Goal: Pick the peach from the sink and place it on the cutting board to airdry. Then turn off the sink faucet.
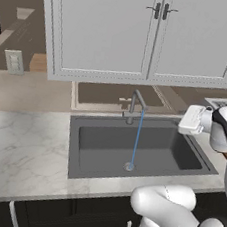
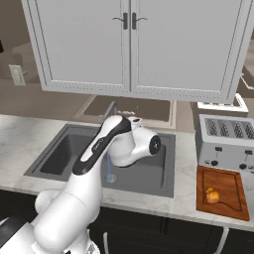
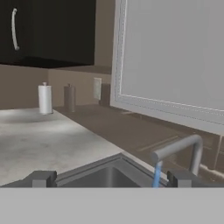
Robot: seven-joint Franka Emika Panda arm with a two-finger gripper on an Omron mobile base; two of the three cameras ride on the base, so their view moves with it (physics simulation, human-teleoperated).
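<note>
Rising from the lower right of the left base view, the white Franka arm bends up and over so that its white hand [image 1: 195,120] sits above the right rear corner of the large dark grey rectangular sink [image 1: 87,155], pointing left toward the slim grey metal gooseneck faucet [image 1: 135,105]; a thin blue stream of water [image 1: 136,138] falls from the spout to the round silver drain [image 1: 129,166], and white cabinet doors [image 1: 145,34] hang above the sink. Seen from the right base view, the arm climbs from the lower left, its dark-striped link and rounded wrist [image 2: 141,144] hanging over the middle of the sink [image 2: 54,156] and covering most of the faucet. To the right of the sink on the pale marble counter [image 2: 183,193], the small round orange-red peach [image 2: 212,196] rests on the flat reddish-brown wooden cutting board [image 2: 233,186], which lies just in front of the silver toaster [image 2: 225,141]. Looking along the gripper [image 3: 109,178] in the hand view, the two dark fingertips [image 3: 41,178] stand wide apart with nothing between them, level with the sink's rim [image 3: 87,170]; the faucet's spout [image 3: 177,148] curves in from the right with water [image 3: 157,175] running from it, and a white paper towel roll [image 3: 45,98] stands on the counter far beyond the sink.
</note>
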